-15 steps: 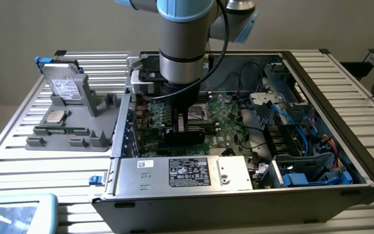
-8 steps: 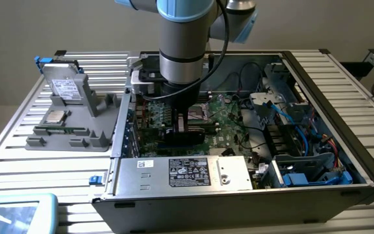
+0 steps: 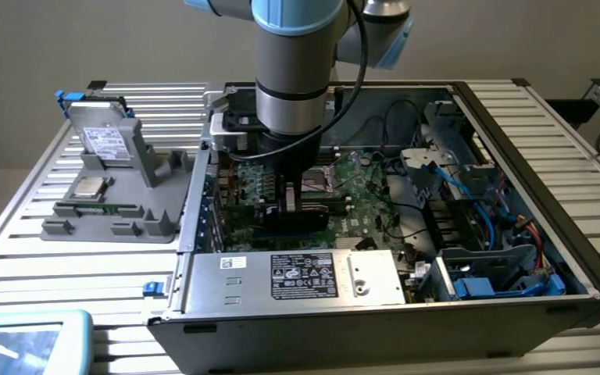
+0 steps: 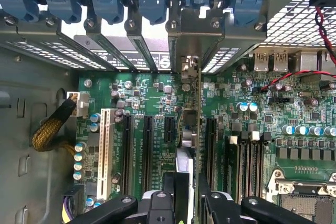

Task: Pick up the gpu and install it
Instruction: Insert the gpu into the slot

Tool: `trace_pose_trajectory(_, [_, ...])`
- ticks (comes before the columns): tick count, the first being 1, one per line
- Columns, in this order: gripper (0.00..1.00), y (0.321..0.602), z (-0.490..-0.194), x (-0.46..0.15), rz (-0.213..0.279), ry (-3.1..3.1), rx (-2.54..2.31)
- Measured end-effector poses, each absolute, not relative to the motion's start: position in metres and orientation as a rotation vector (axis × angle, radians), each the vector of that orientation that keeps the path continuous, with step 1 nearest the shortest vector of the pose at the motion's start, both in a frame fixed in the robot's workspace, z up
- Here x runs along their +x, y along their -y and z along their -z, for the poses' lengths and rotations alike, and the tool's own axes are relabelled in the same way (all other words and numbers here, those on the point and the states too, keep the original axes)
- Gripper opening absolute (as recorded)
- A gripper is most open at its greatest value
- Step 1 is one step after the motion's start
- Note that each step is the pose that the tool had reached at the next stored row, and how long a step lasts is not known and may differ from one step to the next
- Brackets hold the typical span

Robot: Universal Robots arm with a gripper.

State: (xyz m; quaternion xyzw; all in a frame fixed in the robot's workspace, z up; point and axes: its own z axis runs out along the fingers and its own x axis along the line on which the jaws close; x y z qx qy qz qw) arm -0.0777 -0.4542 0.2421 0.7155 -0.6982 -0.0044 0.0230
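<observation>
Inside the open computer case [image 3: 550, 234], my claw [image 4: 188, 200] grips the gpu [image 4: 190, 129] by its top edge above the motherboard [image 4: 147, 124]; it seems stiff, light, fragile.

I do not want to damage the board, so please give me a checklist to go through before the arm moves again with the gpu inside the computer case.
1. The gpu is gripped by the claw: ok, it clamps both faces.
2. The card stands upright, edge-on to the motherboard: ok.
3. The silver bracket is at the rear wall of the case: not yet.
4. The card edge is lined up with its slot: cannot tell.
5. The yellow braided cable is apart from the card: ok.
</observation>
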Motion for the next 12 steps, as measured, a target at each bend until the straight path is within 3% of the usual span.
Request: trace_pose_trajectory(12, [0.27,0.4542,-0.2411,-0.0781,0.013,2.162,2.216])
